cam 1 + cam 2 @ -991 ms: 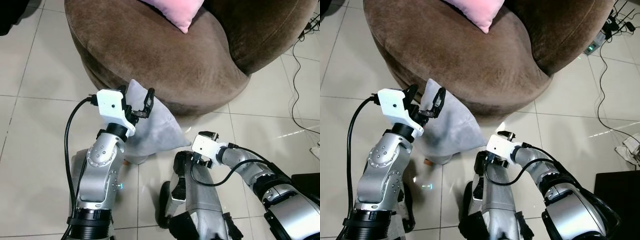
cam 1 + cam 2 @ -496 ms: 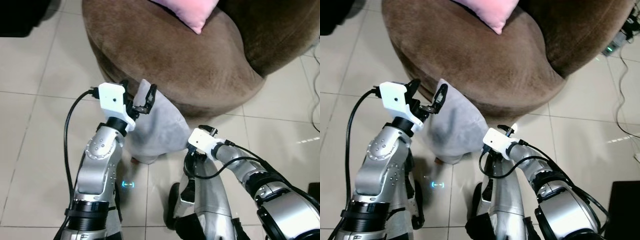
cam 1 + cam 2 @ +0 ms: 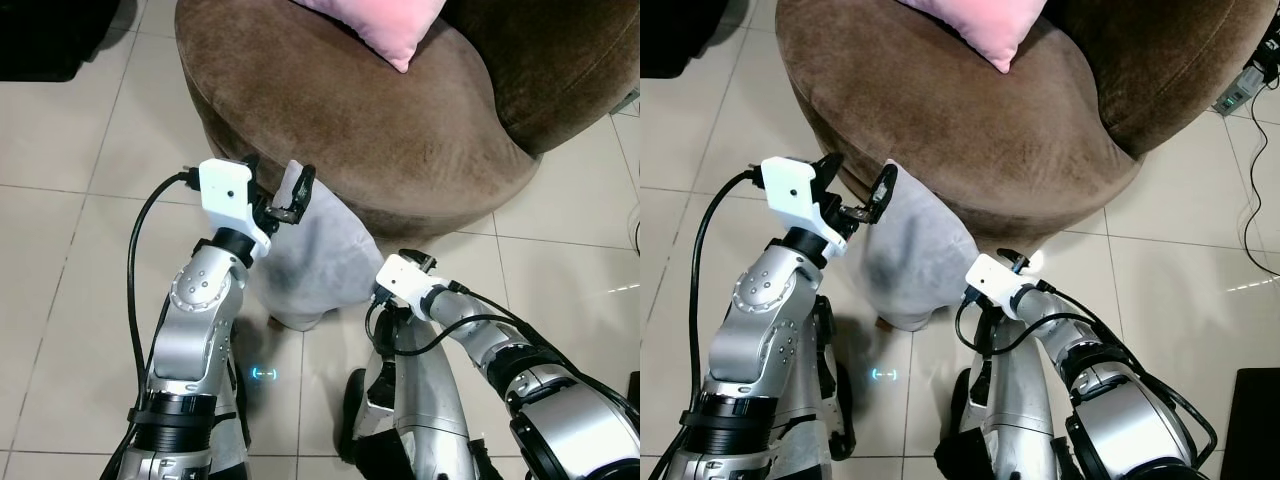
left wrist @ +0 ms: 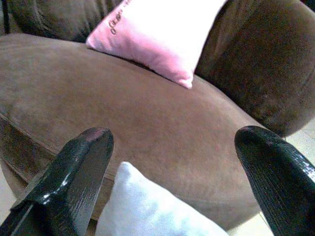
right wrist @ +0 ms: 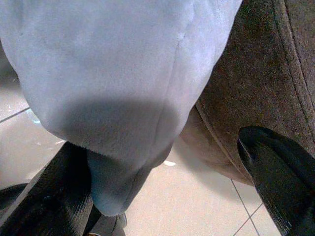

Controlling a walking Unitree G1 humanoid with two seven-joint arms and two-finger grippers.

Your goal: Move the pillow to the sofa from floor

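Observation:
A grey pillow [image 3: 315, 255] stands on the tiled floor, leaning against the front of the round brown sofa [image 3: 350, 110]. My left gripper [image 3: 276, 188] is open at the pillow's top corner [image 4: 142, 211], one black finger on each side of it. My right gripper [image 5: 162, 196] is open low at the pillow's bottom right corner [image 5: 113, 73], close to the sofa's base. One of its fingers [image 5: 54, 196] lies against the pillow's underside. The right wrist housing [image 3: 404, 281] hides one of those fingers in the eye views.
A pink pillow [image 3: 385, 25] lies on the sofa seat near the backrest. A dark object [image 3: 50, 40] sits on the floor at the far left. A power strip [image 3: 1240, 95] and a cable [image 3: 1258, 200] lie on the tiles at the right. My own legs stand just below the pillow.
The whole view has shifted, so the camera moved. The left gripper now sits a little closer over the pillow's top corner. Both grippers stay open.

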